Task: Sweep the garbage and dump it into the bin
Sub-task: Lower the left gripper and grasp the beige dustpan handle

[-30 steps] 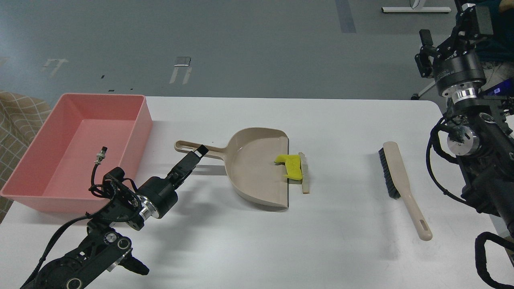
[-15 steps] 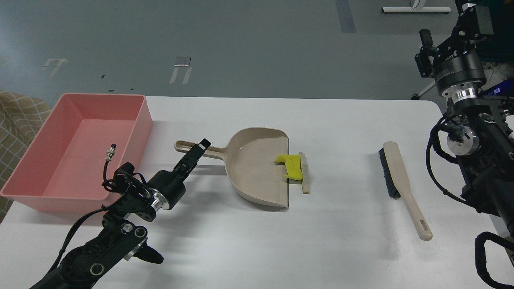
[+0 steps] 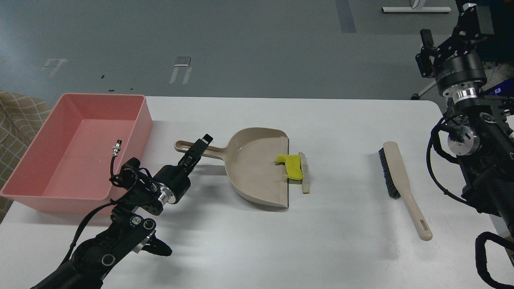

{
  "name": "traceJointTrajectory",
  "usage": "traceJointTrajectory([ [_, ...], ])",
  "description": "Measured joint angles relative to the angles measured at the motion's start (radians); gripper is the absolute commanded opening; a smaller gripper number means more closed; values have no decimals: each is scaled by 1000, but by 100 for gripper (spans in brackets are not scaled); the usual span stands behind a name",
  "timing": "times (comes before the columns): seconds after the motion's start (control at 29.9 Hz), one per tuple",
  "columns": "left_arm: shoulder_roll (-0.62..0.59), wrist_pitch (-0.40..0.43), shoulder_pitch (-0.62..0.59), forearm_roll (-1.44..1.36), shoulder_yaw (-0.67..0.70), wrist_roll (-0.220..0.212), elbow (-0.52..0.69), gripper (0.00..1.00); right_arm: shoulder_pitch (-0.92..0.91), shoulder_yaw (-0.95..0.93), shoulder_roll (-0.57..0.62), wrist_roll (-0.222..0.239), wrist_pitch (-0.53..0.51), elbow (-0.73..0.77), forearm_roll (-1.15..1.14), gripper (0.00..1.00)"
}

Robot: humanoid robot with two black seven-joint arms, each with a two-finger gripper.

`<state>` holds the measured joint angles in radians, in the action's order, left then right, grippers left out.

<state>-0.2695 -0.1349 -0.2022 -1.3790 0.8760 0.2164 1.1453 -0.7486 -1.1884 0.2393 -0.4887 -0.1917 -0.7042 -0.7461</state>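
Observation:
The yellow sponge-like scrap (image 3: 291, 165) lies across the front lip of the beige dustpan (image 3: 253, 168), partly inside it. The white bread slice (image 3: 305, 173) lies on the table just outside the lip, touching the sponge. The salmon-pink bin (image 3: 80, 148) stands at the table's left and holds nothing. My left gripper (image 3: 199, 146) hovers over or at the dustpan's handle (image 3: 188, 146); its fingers read as one dark shape. My right gripper (image 3: 426, 54) is raised off the table at the far right, seen dark and small.
A beige hand brush with black bristles (image 3: 397, 176) lies on the white table (image 3: 345, 241) to the right of the dustpan. My right arm's thick links (image 3: 482, 160) stand along the right edge. A checked cloth (image 3: 20, 116) shows left of the bin.
My left arm has slid right and forward, bringing its gripper from just below the dustpan handle up onto it. The dustpan, scraps, brush and right arm have not moved.

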Motion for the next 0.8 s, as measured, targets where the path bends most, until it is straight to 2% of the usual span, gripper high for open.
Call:
traceJointTrajectory([
  [0.03,0,0,0,1,0,0,0,37,0,0,0,0,0,0,0,100],
  [0.1,0,0,0,1,0,-1,0,29,0,0,0,0,0,0,0,100],
  [0.17,0,0,0,1,0,-4,0,11,0,0,0,0,0,0,0,100],
  [0.23,-1,1,0,1,0,-10,0,0,0,0,1,0,0,0,0,100],
  [0.8,0,1,-4,32,2,-23,11,0,-2,-1,18,0,4,0,-1,100],
])
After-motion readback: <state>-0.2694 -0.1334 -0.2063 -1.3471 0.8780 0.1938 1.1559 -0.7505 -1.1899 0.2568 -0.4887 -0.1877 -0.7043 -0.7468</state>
